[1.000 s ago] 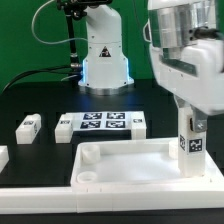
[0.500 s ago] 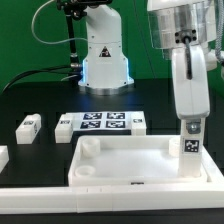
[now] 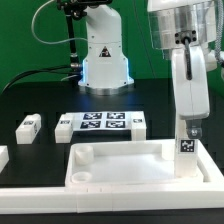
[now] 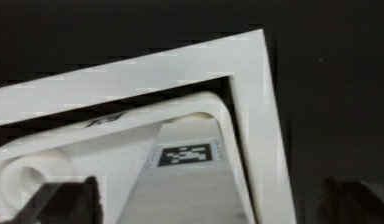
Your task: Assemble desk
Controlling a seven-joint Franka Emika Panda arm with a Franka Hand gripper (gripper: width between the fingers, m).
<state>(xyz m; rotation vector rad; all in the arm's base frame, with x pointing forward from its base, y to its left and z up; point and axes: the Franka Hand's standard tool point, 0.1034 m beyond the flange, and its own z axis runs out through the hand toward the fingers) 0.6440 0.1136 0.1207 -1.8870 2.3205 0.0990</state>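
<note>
Fingers [image 4: 64,200] spread wide: in the wrist view two dark blurred pads sit well apart, with the leg post [image 4: 171,150] between them and nothing pinched. Whether either pad brushes the post, I cannot tell.

Exterior view: gripper [image 3: 186,129] hangs straight down at about 3 o'clock, its tips at the top of the leg post [image 3: 186,150]. The post stands upright in a corner of the tabletop [image 3: 130,162], its black-and-white tag [image 3: 186,146] facing the camera.

The tabletop is a white rimmed rectangular tray lying flat on the black table [image 3: 30,105], filling 4 to 8 o'clock. Round sockets show at the 8 o'clock end. The wrist view shows its raised rim [image 4: 242,70] turning a corner around the post.

Around it: the marker board [image 3: 100,122] lies near centre, toward 12 o'clock from the tabletop, apart from it. Four loose posts lie on their sides: one just beside each end of the board [image 3: 64,125] [image 3: 138,122], one further out at 9 o'clock [image 3: 28,126], and one partly cut off at the left edge of the view. A long low rail [image 3: 30,196] runs across 6 o'clock, right against the tabletop's front edge. The arm's base [image 3: 105,60] stands at 12 o'clock.
</note>
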